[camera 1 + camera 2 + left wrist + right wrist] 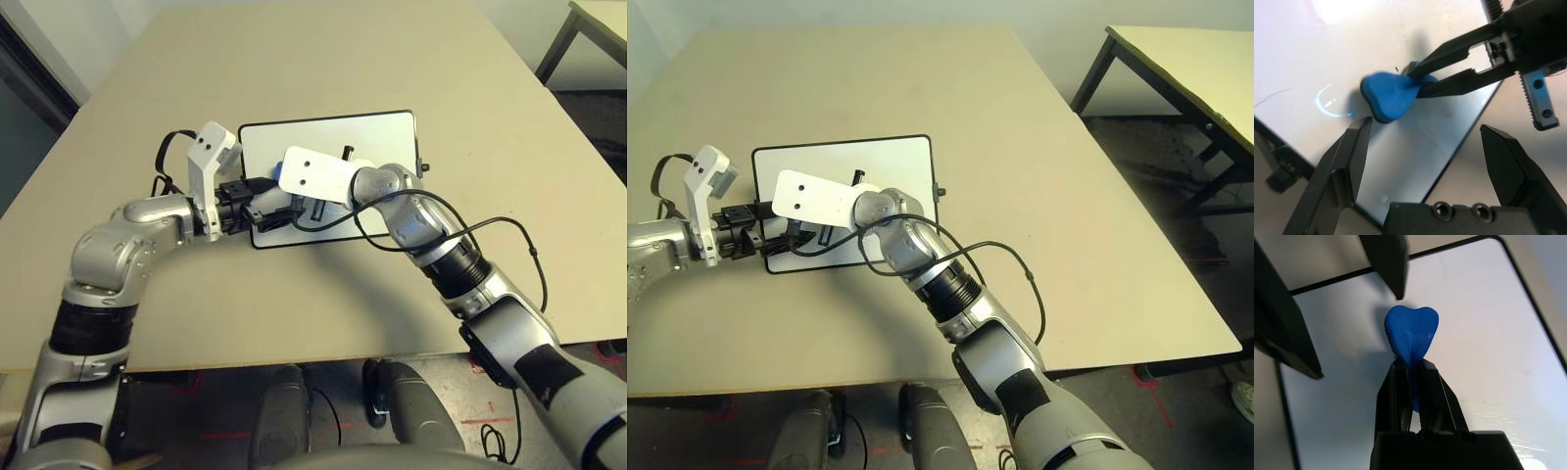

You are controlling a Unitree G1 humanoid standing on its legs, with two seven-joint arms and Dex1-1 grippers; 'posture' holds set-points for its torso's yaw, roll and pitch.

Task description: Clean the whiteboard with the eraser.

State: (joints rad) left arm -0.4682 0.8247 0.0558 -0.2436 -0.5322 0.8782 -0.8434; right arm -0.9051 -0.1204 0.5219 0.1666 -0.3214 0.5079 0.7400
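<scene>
The right end effector [1413,396] is pinching the eraser [1411,330], a blue block whose wider end sticks out beyond the fingertips, over the whiteboard [338,133]. The left end effector [1426,147] is spread, with nothing between its fingers, and reaches in just beside the eraser. In the left wrist view, the eraser sits left of centre in the frame, and thin marks [1327,104] show on the board at the left. In the left eye view, the whiteboard lies on the worktop [323,59], around the middle of the frame, partly covered by the right arm [416,220]; a black cable [505,219] loops beside that arm.
</scene>
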